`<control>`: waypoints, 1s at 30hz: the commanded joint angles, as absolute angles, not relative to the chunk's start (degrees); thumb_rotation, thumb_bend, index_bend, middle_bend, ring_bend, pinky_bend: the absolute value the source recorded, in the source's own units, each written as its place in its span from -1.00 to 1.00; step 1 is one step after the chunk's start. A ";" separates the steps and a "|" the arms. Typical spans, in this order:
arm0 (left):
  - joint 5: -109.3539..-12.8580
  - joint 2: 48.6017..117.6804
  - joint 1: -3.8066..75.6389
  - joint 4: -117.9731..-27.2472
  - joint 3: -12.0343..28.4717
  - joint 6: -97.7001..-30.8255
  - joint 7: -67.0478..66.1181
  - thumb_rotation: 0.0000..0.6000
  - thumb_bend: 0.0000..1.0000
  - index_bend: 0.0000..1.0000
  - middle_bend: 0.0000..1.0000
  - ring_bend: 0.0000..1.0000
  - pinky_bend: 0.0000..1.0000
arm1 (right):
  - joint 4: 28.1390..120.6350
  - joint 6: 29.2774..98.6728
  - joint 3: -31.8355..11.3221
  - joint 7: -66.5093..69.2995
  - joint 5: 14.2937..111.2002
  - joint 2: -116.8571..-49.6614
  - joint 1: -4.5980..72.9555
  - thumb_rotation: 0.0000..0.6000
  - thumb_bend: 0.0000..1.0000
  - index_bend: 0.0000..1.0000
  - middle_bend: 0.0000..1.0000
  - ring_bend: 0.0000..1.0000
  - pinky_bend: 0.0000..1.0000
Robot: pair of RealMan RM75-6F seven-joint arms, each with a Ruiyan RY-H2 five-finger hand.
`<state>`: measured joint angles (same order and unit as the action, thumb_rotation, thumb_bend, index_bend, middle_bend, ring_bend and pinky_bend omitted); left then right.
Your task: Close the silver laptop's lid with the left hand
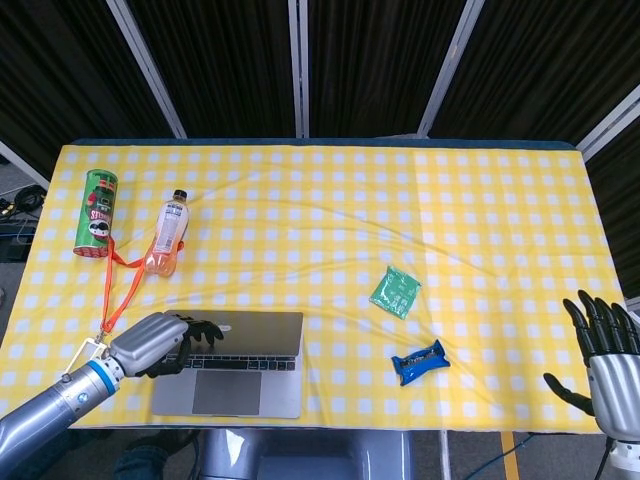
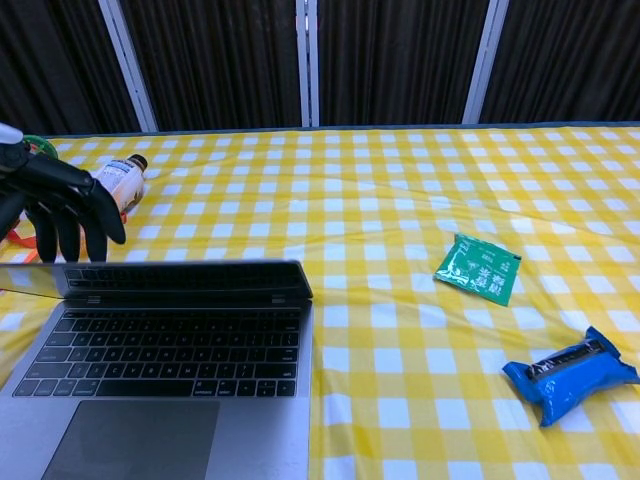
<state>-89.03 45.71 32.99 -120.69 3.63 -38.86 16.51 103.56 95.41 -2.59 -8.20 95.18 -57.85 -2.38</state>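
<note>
The silver laptop sits at the front left of the table. Its lid is tilted far forward over the keyboard, still partly raised. My left hand rests on the lid's left part, fingers curled down over its back. My right hand is at the table's front right corner, fingers spread, holding nothing; it shows only in the head view.
A green crisps can and an orange drink bottle lie at the back left, with an orange strap beside them. A green sachet and a blue snack bar lie right of the laptop.
</note>
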 commanded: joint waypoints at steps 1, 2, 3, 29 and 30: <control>-92.87 45.22 33.78 -120.96 1.44 -37.62 19.08 1.00 1.00 -0.45 -0.36 -0.35 -0.32 | 103.62 95.69 -2.64 -8.01 95.21 -57.73 -2.51 1.00 -1.00 -1.00 -1.00 -1.00 -1.00; -93.63 45.39 33.87 -120.76 0.96 -37.56 19.15 1.00 1.00 -0.45 -0.36 -0.35 -0.32 | 103.63 95.79 -2.64 -7.93 95.24 -57.69 -2.56 1.00 -1.00 -1.00 -1.00 -1.00 -1.00; -94.30 45.61 33.92 -120.52 0.50 -37.57 19.04 1.00 1.00 -0.45 -0.36 -0.35 -0.32 | 103.62 95.84 -2.64 -7.88 95.24 -57.67 -2.59 1.00 -1.00 -1.00 -1.00 -1.00 -1.00; -92.85 62.39 33.01 -109.70 -7.29 -37.13 11.37 1.00 1.00 -0.41 -0.36 -0.35 -0.32 | 103.60 96.13 -2.74 -6.92 95.25 -57.22 -2.77 1.00 -1.00 -1.00 -1.00 -1.00 -1.00; -92.61 62.94 33.04 -109.16 -7.58 -37.03 11.21 1.00 1.00 -0.41 -0.36 -0.35 -0.32 | 103.60 96.13 -2.74 -6.91 95.22 -57.21 -2.78 1.00 -1.00 -1.00 -1.00 -1.00 -1.00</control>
<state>-92.85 62.62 33.02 -109.48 -7.32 -37.13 11.37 103.60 96.13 -2.74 -6.90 95.21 -57.21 -2.78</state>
